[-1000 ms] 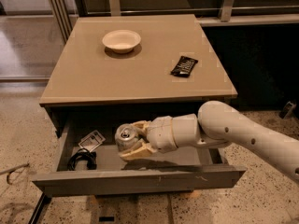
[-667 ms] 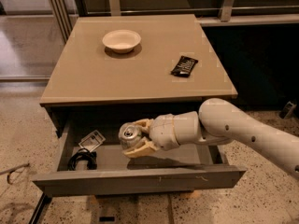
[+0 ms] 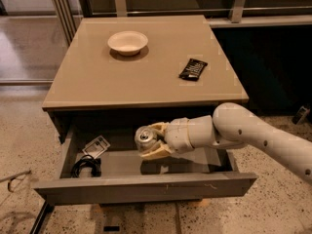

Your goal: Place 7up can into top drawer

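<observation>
The pincer [image 3: 153,141] is clamped on the 7up can [image 3: 144,136], which sits between its fingers with the silver top tipped leftward; the open top drawer [image 3: 146,186] lies beneath the pincer, the table [image 3: 146,82] above it

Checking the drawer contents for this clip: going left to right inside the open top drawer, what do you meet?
Black cord → 7up can, held by the end effector over the top drawer → robot arm.
</observation>
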### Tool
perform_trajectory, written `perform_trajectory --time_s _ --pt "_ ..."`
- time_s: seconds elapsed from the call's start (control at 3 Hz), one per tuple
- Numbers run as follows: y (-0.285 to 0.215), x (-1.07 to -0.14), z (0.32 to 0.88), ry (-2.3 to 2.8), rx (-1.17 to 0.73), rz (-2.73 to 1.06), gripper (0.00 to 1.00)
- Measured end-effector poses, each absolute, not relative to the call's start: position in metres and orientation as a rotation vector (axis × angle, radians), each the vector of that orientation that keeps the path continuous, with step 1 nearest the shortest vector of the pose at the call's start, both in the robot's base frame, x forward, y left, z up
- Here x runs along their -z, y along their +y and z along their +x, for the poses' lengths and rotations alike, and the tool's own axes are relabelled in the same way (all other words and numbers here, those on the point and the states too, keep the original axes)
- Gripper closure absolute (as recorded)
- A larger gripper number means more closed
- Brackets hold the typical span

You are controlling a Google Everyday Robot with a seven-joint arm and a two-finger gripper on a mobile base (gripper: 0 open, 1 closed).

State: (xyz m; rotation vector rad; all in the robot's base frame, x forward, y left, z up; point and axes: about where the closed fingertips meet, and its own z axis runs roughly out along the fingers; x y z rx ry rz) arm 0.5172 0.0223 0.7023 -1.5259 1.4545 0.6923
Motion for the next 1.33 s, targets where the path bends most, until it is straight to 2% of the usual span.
perform_trajectory --time_s 1.33 --pt "-0.009 -0.666 0.547 1.504 -0.772 -1.362 1.0"
